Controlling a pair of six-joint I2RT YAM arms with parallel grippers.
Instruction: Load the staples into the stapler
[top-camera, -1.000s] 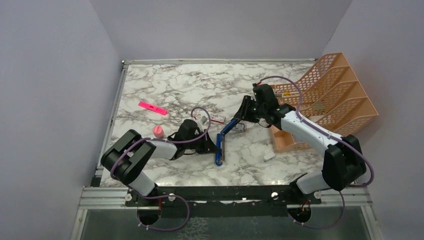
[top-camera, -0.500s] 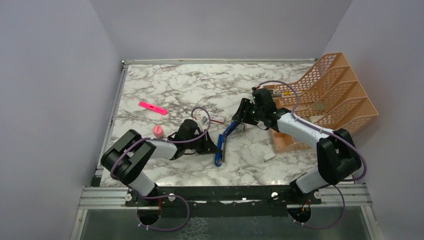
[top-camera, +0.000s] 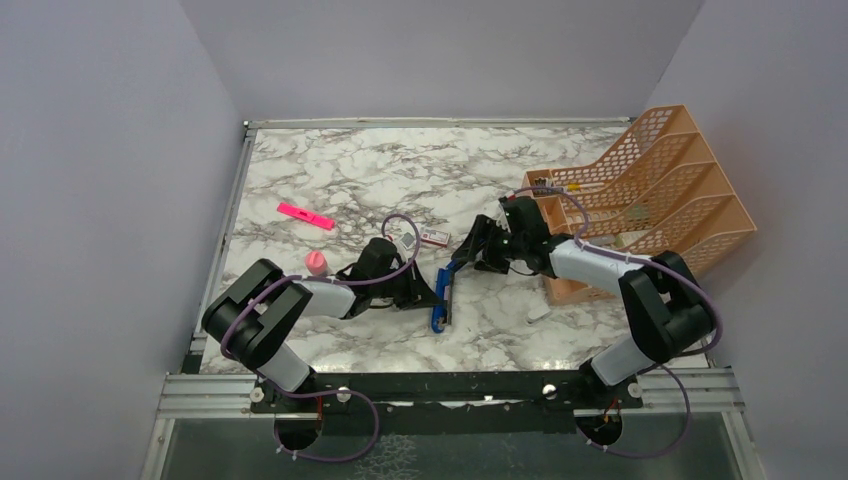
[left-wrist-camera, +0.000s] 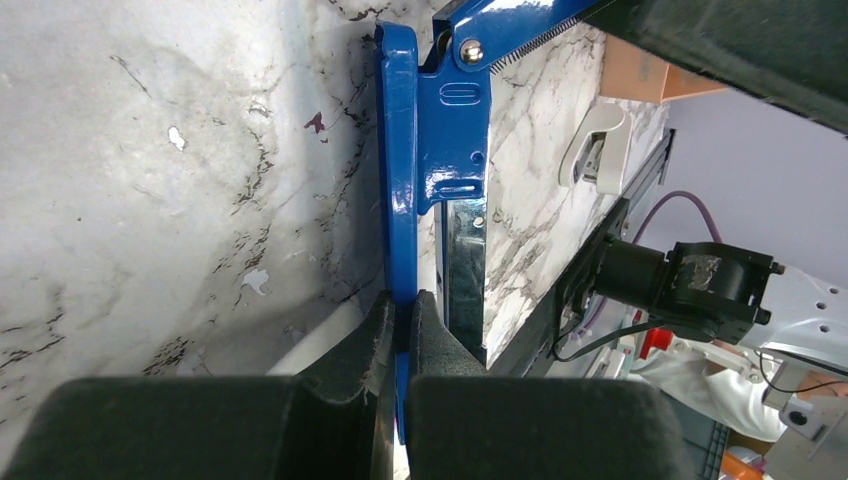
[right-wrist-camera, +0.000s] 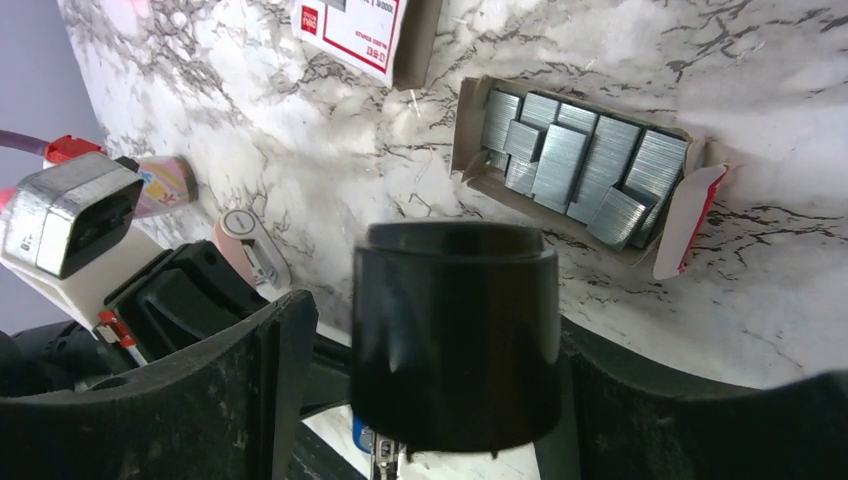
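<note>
left gripper (left-wrist-camera: 400, 312) pinching slim blue metal stapler (left-wrist-camera: 455, 130) base edge | right gripper (top-camera: 472, 248) sitting at its 1 o'clock, jaws unreadable | grey metallic staple blocks (right-wrist-camera: 575, 160): probably light and brittle, so grasping 1 strip's long sides looks safest

**Tabletop layout, seen from above the arm bases**

You find the stapler (top-camera: 438, 297) near the middle of the tabletop (top-camera: 350, 170). The left end effector (top-camera: 425, 290) touches its left side, and the right end effector (top-camera: 468, 252) is just behind it. The box sleeve (top-camera: 434, 238) lies behind the stapler. The staples (right-wrist-camera: 575, 165) sit in an open tray (right-wrist-camera: 470, 130) beside the sleeve. The eraser (top-camera: 316, 262) and marker (top-camera: 305, 215) lie to the left, and the file rack (top-camera: 650, 190) stands at the right edge. A small cap-like piece (top-camera: 538, 313) lies in front of the rack.
</note>
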